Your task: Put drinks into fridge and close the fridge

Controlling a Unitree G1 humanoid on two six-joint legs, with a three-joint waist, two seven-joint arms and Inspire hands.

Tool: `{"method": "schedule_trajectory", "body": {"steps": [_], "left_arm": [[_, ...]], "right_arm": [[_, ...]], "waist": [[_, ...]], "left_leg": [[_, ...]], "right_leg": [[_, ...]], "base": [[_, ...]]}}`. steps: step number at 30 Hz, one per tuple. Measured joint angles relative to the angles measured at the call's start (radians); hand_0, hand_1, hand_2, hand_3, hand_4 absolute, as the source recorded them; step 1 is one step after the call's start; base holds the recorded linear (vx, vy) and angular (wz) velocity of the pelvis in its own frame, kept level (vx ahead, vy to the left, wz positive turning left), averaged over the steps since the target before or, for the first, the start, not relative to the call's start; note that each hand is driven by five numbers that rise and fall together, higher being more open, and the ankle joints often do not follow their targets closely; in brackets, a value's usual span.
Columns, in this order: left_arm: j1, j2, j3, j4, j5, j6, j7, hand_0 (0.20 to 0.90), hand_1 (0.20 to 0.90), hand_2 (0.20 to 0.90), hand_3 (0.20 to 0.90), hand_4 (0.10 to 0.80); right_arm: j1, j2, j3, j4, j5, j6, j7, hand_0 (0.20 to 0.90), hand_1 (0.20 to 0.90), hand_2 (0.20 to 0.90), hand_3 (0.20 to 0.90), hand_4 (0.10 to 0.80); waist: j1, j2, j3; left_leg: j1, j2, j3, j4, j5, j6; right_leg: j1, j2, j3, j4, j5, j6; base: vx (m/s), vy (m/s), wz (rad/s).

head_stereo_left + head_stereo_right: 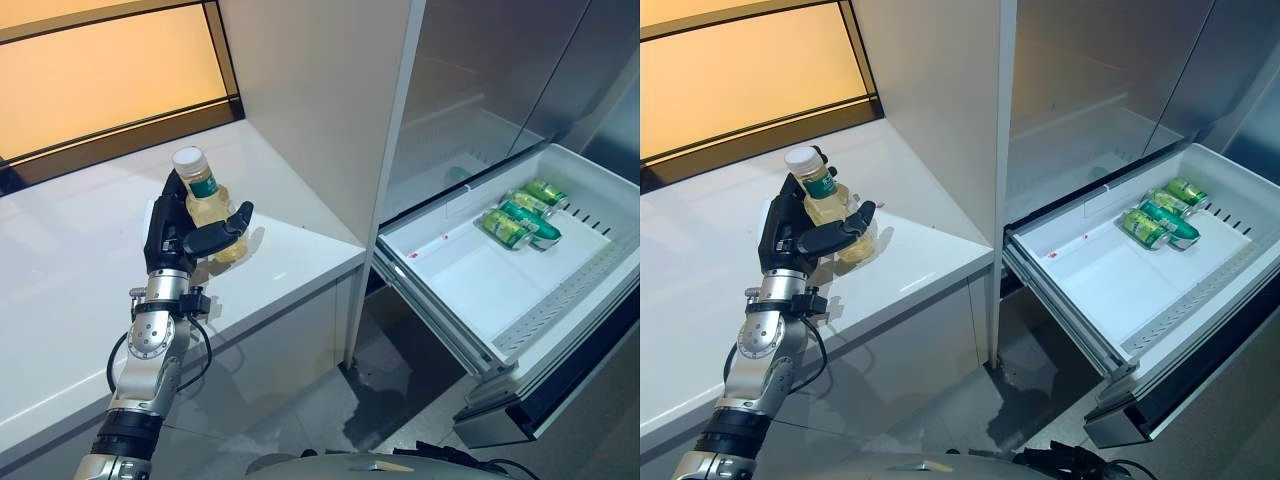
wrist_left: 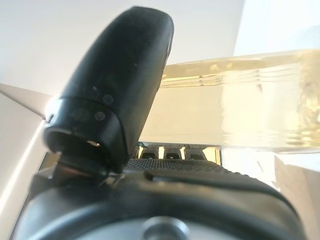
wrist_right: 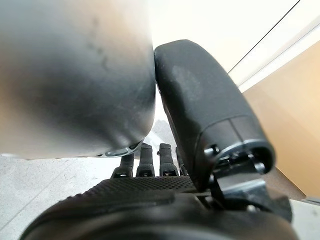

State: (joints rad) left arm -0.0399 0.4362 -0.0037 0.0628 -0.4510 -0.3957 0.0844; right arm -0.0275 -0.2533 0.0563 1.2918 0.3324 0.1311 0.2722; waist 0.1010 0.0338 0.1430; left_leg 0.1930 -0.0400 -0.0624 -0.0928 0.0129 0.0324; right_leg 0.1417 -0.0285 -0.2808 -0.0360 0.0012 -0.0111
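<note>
Left hand [image 1: 185, 232] open around yellow-drink bottle [image 1: 207, 203] on white counter [image 1: 80, 270] at frame left, right hand [image 3: 200, 125] curled empty; green cans [image 1: 520, 215] already in open fridge drawer [image 1: 470, 285], bottle and closing left.

No legible text or numbers.

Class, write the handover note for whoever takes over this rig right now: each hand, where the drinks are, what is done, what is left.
Left hand: open around the bottle of yellowish drink, at the white counter.
Right hand: at the bottom edge of the eye views and in its own wrist view, close against a blurred grey shape; fingers unclear.
Fridge drawer: pulled open, green cans lying at its far end.
Done: cans in, hand around bottle.
Left: grip and carry the bottle to the drawer, release it, push the drawer shut.
</note>
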Motion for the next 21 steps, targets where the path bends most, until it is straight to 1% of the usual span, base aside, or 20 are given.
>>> {"method": "schedule_trajectory", "body": {"steps": [6, 7, 8, 9, 10, 12, 21], "left_arm": [[0.000, 0.000, 0.000, 0.000, 0.000, 0.000, 0.000, 0.900, 0.900, 0.900, 0.900, 0.800], [0.000, 0.000, 0.000, 0.000, 0.000, 0.000, 0.000, 0.794, 0.794, 0.794, 0.776, 0.676], [0.000, 0.000, 0.000, 0.000, 0.000, 0.000, 0.000, 0.615, 0.615, 0.615, 0.568, 0.468], [0.000, 0.000, 0.000, 0.000, 0.000, 0.000, 0.000, 0.495, 0.495, 0.495, 0.428, 0.328], [0.000, 0.000, 0.000, 0.000, 0.000, 0.000, 0.000, 0.448, 0.448, 0.448, 0.373, 0.273], [0.000, 0.000, 0.000, 0.000, 0.000, 0.000, -0.003, 0.300, 0.300, 0.300, 0.200, 0.100], [0.001, 0.000, 0.000, 0.000, -0.001, -0.004, 0.002, 0.300, 0.300, 0.300, 0.200, 0.100]], "right_arm": [[0.001, 0.000, 0.000, 0.000, 0.000, 0.000, 0.000, 0.900, 0.900, 0.900, 0.900, 0.800], [0.001, 0.000, 0.000, 0.000, 0.000, -0.001, 0.000, 0.900, 0.900, 0.900, 0.900, 0.800], [0.001, 0.000, 0.000, 0.000, 0.000, -0.001, 0.000, 0.900, 0.900, 0.900, 0.900, 0.800], [0.003, 0.000, 0.000, 0.000, 0.000, -0.001, 0.000, 0.900, 0.900, 0.900, 0.900, 0.800], [0.003, 0.000, 0.000, 0.000, 0.000, -0.001, 0.000, 0.900, 0.900, 0.900, 0.900, 0.800], [0.003, 0.000, 0.000, 0.000, 0.000, -0.001, 0.000, 0.900, 0.900, 0.900, 0.900, 0.800], [0.010, 0.001, 0.000, 0.000, 0.001, -0.003, 0.001, 0.900, 0.900, 0.900, 0.900, 0.800]], "waist": [[0.000, 0.000, 0.000], [0.000, 0.000, 0.000], [0.000, 0.000, 0.000], [0.000, 0.000, 0.000], [0.000, 0.000, 0.000], [0.000, 0.000, 0.000], [-0.003, -0.001, 0.000]], "left_leg": [[0.000, 0.000, 0.000, 0.000, 0.000, 0.000], [0.000, 0.000, 0.000, 0.000, 0.000, 0.000], [0.000, 0.000, 0.000, 0.000, 0.000, 0.000], [0.000, 0.000, 0.000, 0.000, 0.000, 0.000], [0.000, 0.000, 0.000, 0.000, 0.000, 0.000], [0.000, 0.000, 0.000, 0.000, 0.000, 0.000], [0.000, 0.000, -0.001, 0.000, 0.000, 0.000]], "right_leg": [[0.000, 0.000, 0.000, 0.000, 0.000, 0.000], [0.000, 0.000, 0.000, 0.000, 0.000, 0.000], [0.000, 0.000, 0.000, 0.000, 0.000, 0.000], [0.000, 0.000, 0.000, 0.000, 0.000, 0.000], [0.000, 0.000, 0.000, 0.000, 0.000, 0.000], [0.000, 0.000, 0.000, 0.000, 0.000, 0.000], [0.000, 0.000, 0.001, 0.001, 0.000, 0.000]], "base": [[0.000, 0.000, 0.00], [0.000, 0.000, 0.00], [0.000, 0.000, 0.00], [0.000, 0.000, 0.00], [0.000, 0.000, 0.00], [0.000, 0.000, 0.00], [0.000, 0.000, 0.00]]}}
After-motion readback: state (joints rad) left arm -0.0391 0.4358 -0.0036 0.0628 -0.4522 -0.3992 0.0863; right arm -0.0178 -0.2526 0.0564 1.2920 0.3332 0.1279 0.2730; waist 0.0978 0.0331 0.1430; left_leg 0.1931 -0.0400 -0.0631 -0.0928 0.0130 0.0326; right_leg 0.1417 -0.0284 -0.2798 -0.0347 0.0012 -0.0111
